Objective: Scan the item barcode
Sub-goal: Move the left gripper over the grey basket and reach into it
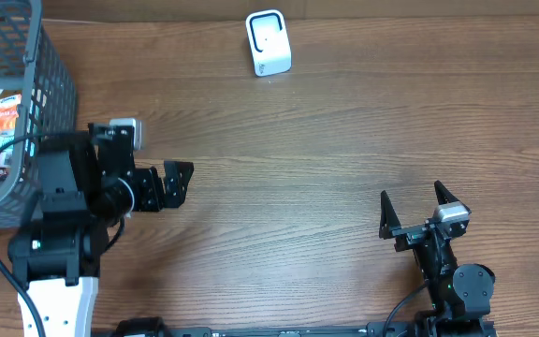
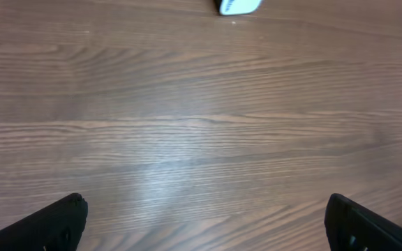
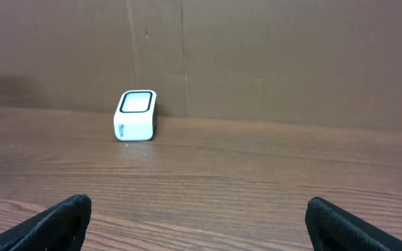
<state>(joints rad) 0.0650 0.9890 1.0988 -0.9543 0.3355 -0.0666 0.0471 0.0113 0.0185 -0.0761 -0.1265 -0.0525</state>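
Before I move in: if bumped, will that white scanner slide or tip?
Probably slides: the white scanner sits squat and boxy on the smooth wooden table. A push near its top could still tip its small base. Likely light, given its small plastic-looking shell.

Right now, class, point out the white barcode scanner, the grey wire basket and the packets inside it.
white barcode scanner (image 1: 269, 39), overhead view, on its window face.
grey wire basket (image 1: 54, 67), overhead view, on its mesh side wall.
packets (image 1: 4, 117), overhead view, on the orange-red packet's front.
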